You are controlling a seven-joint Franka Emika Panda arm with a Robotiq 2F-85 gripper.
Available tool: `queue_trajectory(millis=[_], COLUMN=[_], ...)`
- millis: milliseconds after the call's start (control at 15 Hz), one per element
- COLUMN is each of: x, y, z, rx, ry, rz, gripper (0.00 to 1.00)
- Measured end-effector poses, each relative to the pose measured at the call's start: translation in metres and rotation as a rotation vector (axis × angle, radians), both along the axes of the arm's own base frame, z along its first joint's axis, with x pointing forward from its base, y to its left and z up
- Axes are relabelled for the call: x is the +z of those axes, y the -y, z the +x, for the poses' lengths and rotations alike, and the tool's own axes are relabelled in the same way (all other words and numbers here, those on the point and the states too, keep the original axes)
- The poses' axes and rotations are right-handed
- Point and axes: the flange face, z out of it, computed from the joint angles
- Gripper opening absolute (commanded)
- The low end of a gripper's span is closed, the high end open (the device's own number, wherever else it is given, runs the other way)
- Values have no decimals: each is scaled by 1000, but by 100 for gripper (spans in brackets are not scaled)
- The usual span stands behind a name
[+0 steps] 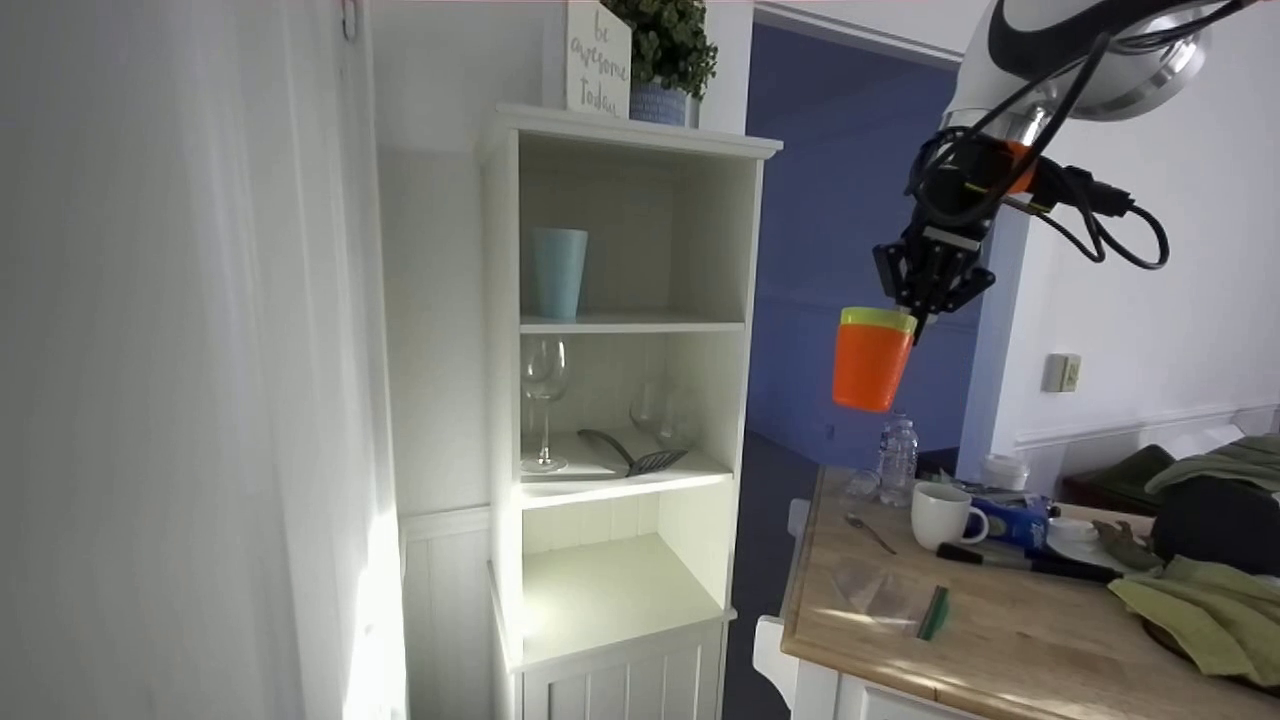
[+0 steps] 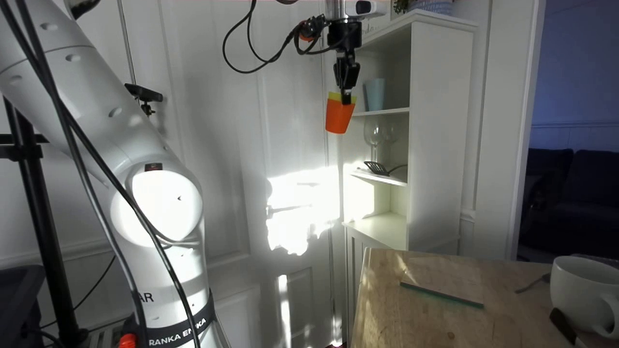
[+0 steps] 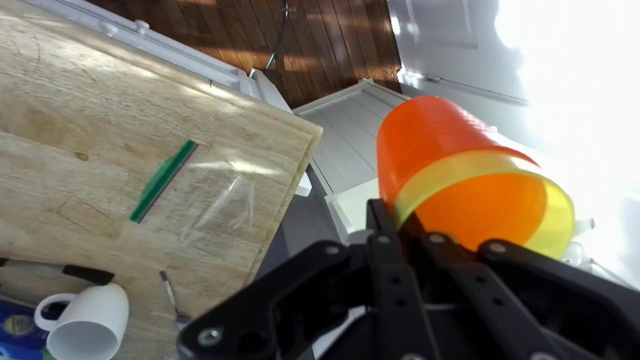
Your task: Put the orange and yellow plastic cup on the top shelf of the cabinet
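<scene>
The orange cup with a yellow rim band shows in both exterior views (image 1: 868,368) (image 2: 339,118) and in the wrist view (image 3: 430,127). My gripper (image 1: 918,318) is shut on the cup's rim, one finger inside and one outside, also seen in an exterior view (image 2: 346,97) and the wrist view (image 3: 397,220). The cup hangs slightly tilted, rim up, in the air. The white cabinet (image 1: 505,400) (image 2: 437,135) stands apart from the cup. Its top shelf (image 1: 660,324) (image 2: 391,111) has its board a little above the cup's middle in an exterior view.
A light blue cup (image 1: 561,272) (image 2: 375,94) stands at the top shelf's left. Wine glasses (image 1: 545,385) and a black spatula (image 1: 655,460) are one shelf below. A sign (image 1: 598,62) and plant (image 1: 660,45) stand on the cabinet. A white mug (image 1: 942,515) stands on the wooden table (image 1: 1040,650).
</scene>
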Motion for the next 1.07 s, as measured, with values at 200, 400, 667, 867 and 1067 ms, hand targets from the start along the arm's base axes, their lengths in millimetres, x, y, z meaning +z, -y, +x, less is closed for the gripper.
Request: queue_trajectory(millis=[200,400,667,867,1067], x=[-2,-3,-5,-1,8], y=[1,1,-16,-57,-89], z=[1,1,1,0,2], rx=[-2,-2,-24,-117,-266], ry=[-1,-2,-13,-27,-30], rz=[1,1,-7,-15,-12], gripper=[6,1,1,1,1])
